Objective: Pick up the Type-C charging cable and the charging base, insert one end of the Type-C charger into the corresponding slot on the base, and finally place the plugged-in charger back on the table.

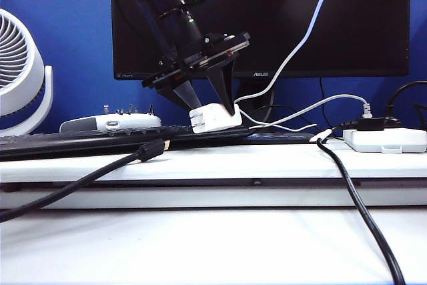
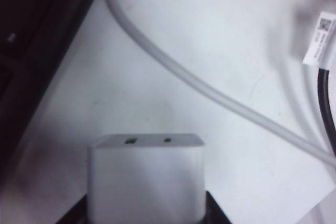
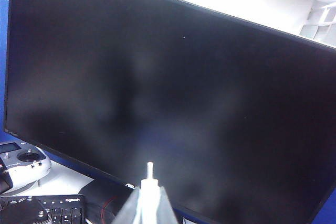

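Left gripper [image 1: 212, 108] low over the raised ledge of the table [image 1: 200, 161], before the ASUS monitor [image 1: 320, 18]; black fingers [image 1: 222, 88] set either side of the charging base [image 1: 215, 118], prongs pointing toward the keyboard [image 1: 80, 141]. Firm pinch or loosened: could not tell. Base close beside a white cable [image 2: 210, 90] in the left wrist view. Right gripper [image 3: 148, 205] pressed together on the Type-C charging cable's plug [image 3: 149, 174], tip raised toward the dark screen. Power strip [image 1: 385, 139] well apart on the ledge.

White tabletop [image 1: 200, 245] with raised ledge [image 1: 220, 161]: keyboard [image 1: 87, 141], power strip [image 1: 385, 140] on ledge; black cable [image 1: 363, 215] trails over front.
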Motion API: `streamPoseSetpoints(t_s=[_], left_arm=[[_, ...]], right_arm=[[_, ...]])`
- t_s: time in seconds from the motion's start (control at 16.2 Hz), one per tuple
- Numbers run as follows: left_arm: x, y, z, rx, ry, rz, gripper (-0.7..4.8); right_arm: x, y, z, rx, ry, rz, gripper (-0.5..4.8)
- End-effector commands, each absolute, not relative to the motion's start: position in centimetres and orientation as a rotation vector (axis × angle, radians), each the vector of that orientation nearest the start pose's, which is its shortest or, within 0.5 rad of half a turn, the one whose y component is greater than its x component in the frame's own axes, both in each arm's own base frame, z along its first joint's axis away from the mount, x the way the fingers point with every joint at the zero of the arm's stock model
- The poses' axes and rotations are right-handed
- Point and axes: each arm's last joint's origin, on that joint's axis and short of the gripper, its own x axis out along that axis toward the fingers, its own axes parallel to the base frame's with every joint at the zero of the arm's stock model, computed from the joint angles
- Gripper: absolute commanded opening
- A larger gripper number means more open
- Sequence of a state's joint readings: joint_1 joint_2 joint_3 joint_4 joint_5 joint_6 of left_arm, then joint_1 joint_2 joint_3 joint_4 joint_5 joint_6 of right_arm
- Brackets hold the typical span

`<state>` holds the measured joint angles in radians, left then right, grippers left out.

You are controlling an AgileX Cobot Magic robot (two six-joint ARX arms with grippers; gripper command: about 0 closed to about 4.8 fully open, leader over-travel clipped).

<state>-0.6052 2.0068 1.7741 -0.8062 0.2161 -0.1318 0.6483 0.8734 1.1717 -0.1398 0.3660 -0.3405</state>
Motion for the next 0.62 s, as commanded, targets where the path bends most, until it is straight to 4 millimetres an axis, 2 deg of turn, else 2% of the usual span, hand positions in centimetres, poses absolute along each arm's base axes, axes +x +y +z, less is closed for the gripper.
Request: streamPoseSetpoints(t_s=[0.06,0.37,0.43,0.49,0.62], left_arm=[[35.1,-25.1,26.6,0.117,1.078,-0.691,2.42],[35.3,-26.0,23.9,0.146,1.167,-0.693,2.5],[35.3,-26.1,23.7,0.15,1.169,-0.694,2.64],[35.2,-26.3,23.7,0.16,1.162,-0.707,3.12],[35.1,-26.2,23.7,0.165,1.173,-0.708,3.12]], right_arm=[[13.2,8.8,45.4,-0.244,-0.207,0.255,0.0],[12.9,8.5,45.5,-0.238,-0.218,0.253,0.0],[12.8,8.5,45.6,-0.237,-0.22,0.252,0.0],[12.7,8.4,45.6,-0.236,-0.222,0.252,0.0],[12.7,8.4,45.6,-0.236,-0.222,0.252,0.0]])
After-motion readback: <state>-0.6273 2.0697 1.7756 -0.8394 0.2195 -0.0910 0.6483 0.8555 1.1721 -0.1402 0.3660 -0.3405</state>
